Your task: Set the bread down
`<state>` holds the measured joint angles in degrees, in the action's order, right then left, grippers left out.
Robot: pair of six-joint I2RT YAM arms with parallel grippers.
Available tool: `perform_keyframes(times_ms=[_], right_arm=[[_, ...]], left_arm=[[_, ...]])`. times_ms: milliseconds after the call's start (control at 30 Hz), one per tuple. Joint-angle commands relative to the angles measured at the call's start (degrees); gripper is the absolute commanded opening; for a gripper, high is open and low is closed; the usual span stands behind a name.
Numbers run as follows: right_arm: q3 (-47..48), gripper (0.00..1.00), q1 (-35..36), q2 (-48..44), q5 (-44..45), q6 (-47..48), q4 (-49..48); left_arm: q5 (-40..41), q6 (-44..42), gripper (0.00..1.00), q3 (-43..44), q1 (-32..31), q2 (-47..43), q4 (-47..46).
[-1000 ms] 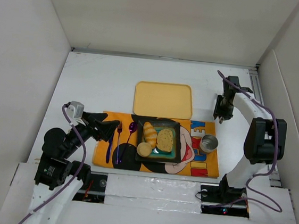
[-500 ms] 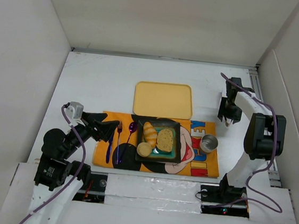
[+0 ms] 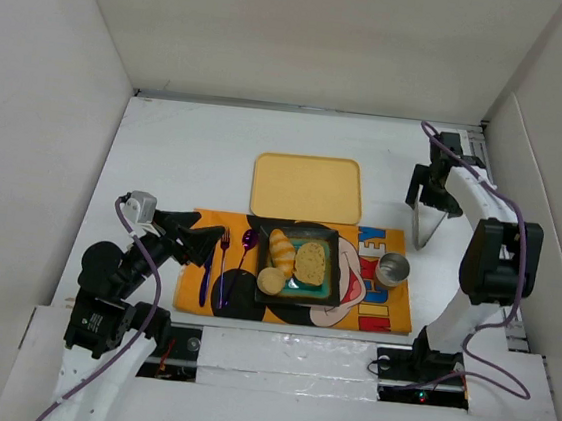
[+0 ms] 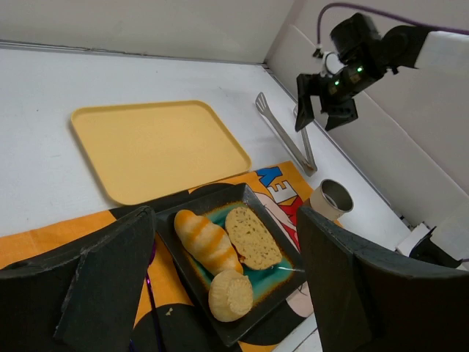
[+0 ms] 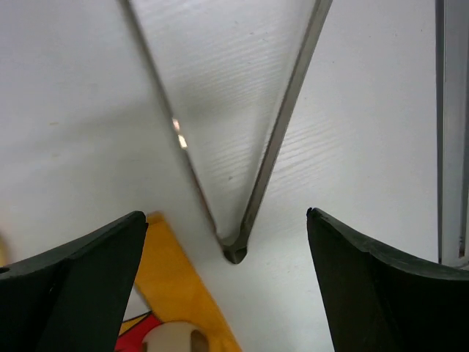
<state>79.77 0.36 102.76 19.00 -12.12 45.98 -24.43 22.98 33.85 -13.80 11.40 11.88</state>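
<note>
Just spread the right tool point(image 4: 317, 121) wide, dropping the tongs point(image 3: 423, 225) on the bench point(image 3: 187, 150) right of the plate point(image 3: 334, 276). Holds the left tool point(image 3: 209, 241) open, empty, left of the plate. Leaves the bread point(image 3: 291, 260) on the plate, probably finished.

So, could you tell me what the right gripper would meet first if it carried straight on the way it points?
Most likely the metal tongs, lying on the table directly in front of the open right gripper; how far off they are is unclear.
</note>
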Motion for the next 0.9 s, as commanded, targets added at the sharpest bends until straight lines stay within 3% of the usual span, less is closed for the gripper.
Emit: perform_keyframes(times_ms=[0,100,167,200,267,333,567,733,867], right_arm=[[3.6,0.95,3.2,-10.7,-3.8,-3.2,-4.2],[-0.6,0.94,9.0,-23.4,-12.3,-6.9,-14.3],[-8.6,0.90,12.8,-31.0,-17.7,-9.7,-25.7],[-12.3,0.88,14.7,-39.3,-24.5,-10.6,-30.4],[-22.5,1.00,20.2,-46.9,-26.6,-14.0,-43.2],[-26.9,1.00,24.9,-56.5,-25.1,-15.2,-48.1],[-34.6,1.00,31.7,-74.7,-24.6,-16.8,-38.3],[-45.9,1.00,33.6,-86.7,-16.7,-21.0,-34.5],[-47.6,1.00,33.7,-91.1,-14.6,-20.9,-32.8]], left_arm=[[0.4,-0.2,0.73,2.0,0.0,0.6,-1.6],[2.0,0.2,0.76,2.4,0.0,0.5,-0.8],[3.8,0.5,0.82,2.7,0.0,-0.1,-0.5],[4.7,0.7,0.84,2.7,0.0,-0.4,-0.1],[6.1,1.0,0.88,2.9,0.0,-0.7,0.2],[6.9,1.4,0.90,2.6,0.0,-1.5,0.0],[9.0,2.1,0.92,1.8,0.0,-3.2,-0.7],[10.1,2.3,0.93,1.7,0.0,-0.9,-0.5],[11.1,2.4,0.93,1.8,0.0,1.2,-0.5]])
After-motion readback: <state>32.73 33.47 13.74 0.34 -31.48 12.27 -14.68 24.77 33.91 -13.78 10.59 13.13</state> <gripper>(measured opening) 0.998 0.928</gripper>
